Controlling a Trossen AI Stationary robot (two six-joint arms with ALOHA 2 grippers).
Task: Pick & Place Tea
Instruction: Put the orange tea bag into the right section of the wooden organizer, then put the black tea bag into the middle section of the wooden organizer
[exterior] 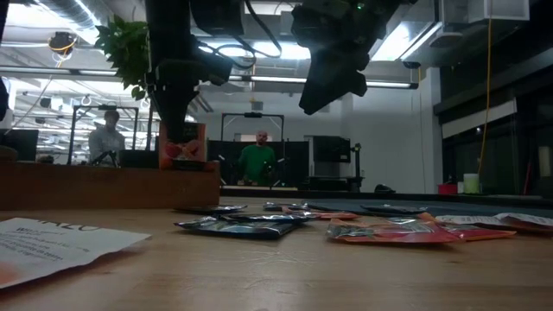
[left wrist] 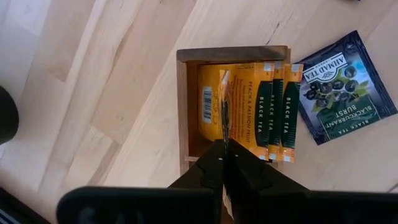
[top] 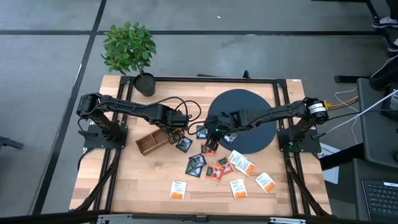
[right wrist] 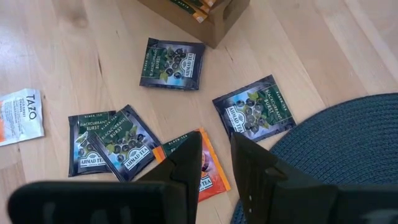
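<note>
Holding an orange sachet over the box

High view: my left gripper (top: 179, 126) is at the wooden box (top: 151, 142). Left wrist: jaws pinched on an orange sachet (left wrist: 224, 109) edge-on above it. Right wrist: my right gripper (right wrist: 214, 163) hangs half-open, empty, over scattered tea sachets (right wrist: 172, 63).

My left wrist camera reads "PEACH & PASSION FRUIT" and "BLACK TEA" on the orange sachets (left wrist: 264, 106) standing in the wooden box (left wrist: 186, 112), and "AHMAD TEA", "BLACKCURRANT BURST", "BLACK TEA" on the dark blue sachet (left wrist: 342, 87) just beside it. My right wrist camera reads "AHMAD TEA" and "BLACKCURRANT BURST" on the dark sachets (right wrist: 172, 64) on the table, and "TAZO" on a white sachet (right wrist: 18, 115).
</note>
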